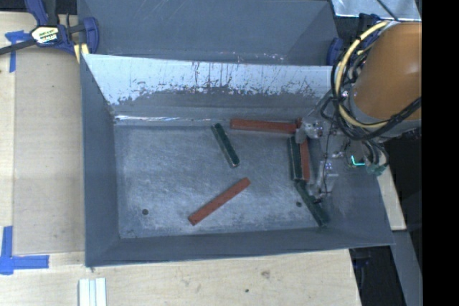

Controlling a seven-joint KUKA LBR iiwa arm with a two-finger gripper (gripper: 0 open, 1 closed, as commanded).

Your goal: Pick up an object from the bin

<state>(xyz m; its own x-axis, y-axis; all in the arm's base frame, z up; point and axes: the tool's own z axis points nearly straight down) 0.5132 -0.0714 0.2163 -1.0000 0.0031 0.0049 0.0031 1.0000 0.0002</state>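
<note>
Gripper [320, 186] low at grey metal bin's [97, 154] right wall, open or closed cannot be told, just beside dark green flat bar [295, 158] and red-brown flat bar [306, 160] lying side by side.

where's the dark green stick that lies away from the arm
In the camera view the dark green stick lies near the middle of the bin floor, behind the slanted red-brown stick and left of the end effector.
</note>
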